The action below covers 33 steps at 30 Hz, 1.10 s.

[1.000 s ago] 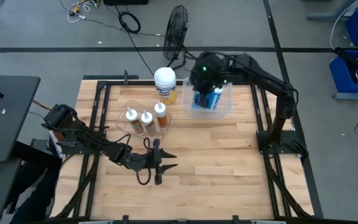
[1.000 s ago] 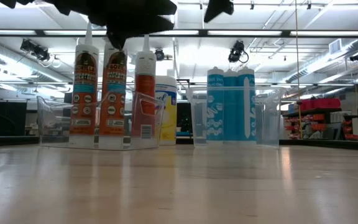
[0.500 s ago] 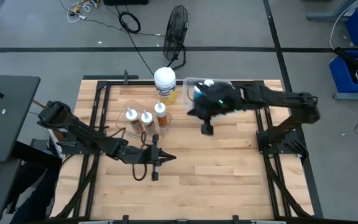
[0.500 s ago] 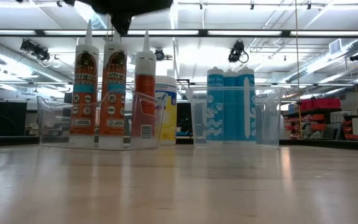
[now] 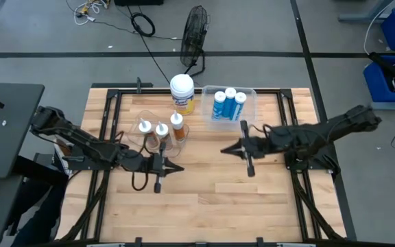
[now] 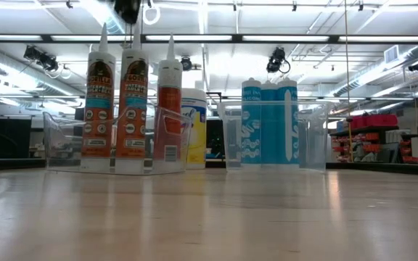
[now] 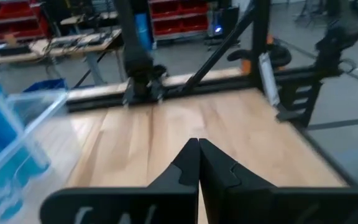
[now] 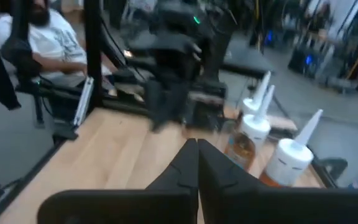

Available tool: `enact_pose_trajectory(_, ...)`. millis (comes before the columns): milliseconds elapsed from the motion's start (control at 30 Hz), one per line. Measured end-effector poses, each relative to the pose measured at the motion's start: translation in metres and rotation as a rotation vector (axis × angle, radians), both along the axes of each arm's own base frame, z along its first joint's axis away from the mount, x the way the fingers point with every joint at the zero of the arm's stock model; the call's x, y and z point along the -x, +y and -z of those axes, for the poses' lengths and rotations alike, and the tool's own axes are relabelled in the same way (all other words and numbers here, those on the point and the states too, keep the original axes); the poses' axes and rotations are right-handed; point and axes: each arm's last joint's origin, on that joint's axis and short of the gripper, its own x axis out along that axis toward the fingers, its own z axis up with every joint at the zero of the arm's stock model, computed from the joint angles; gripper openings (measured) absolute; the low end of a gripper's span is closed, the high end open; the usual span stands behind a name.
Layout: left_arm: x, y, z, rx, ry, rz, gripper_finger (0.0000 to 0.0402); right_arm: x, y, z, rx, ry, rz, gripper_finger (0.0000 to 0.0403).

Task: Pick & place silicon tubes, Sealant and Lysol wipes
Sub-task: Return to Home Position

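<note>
"Table (image 5: 252,189) status?"

"Wooden top, black frame rails along its edges. I read both arms raised well above the middle of the surface, tips facing each other and well apart."

"End effectors?"

"Left gripper (image 5: 177,169): fingers pressed together, nothing between them. Right gripper (image 5: 225,151): same condition, fingers meeting and empty. I confirm both from the wrist views."

"Lysol wipes?"

"Lysol wipes (image 5: 182,92): upright at the far edge of the surface, white lid on. They stand just beside the far clear bin (image 5: 249,113), which holds three blue cartridges (image 5: 229,101) upright."

"Orange cartridges?"

"Three orange cartridges (image 5: 160,132), nozzles up, in the second clear bin (image 5: 130,134). That bin sits in from the far edge, near the wipes and just beside the left gripper."
</note>
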Motion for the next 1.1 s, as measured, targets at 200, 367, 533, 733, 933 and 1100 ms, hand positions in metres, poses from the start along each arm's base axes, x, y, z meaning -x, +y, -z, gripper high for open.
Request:
enact_pose_trajectory(200, 0.032, 0.019, 0.024, 0.09, -0.027, -0.027, 0.0002, 0.027, 0.008, 0.039, -0.016, -0.077, -0.01, 0.0)
enact_pose_trajectory(367, 0.061, 0.029, 0.033, 0.129, -0.097, -0.026, 0.0002, 0.042, 0.012, 0.063, -0.087, -0.088, -0.043, 0.0)
enact_pose_trajectory(533, 0.08, 0.035, 0.04, 0.149, -0.13, -0.021, 0.0002, 0.053, 0.018, 0.082, -0.071, -0.089, 0.03, 0.0)
enact_pose_trajectory(733, 0.095, 0.039, 0.054, 0.124, -0.144, 0.06, 0.0002, 0.062, 0.023, 0.108, -0.059, -0.074, -0.003, 0.0)
enact_pose_trajectory(933, 0.111, 0.045, 0.067, 0.123, -0.227, 0.096, 0.0002, 0.072, 0.022, 0.13, -0.097, -0.141, -0.082, 0.0)
enact_pose_trajectory(1100, 0.119, 0.049, 0.076, 0.133, -0.236, 0.093, 0.0002, 0.082, 0.015, 0.143, -0.11, -0.135, -0.063, 0.0)
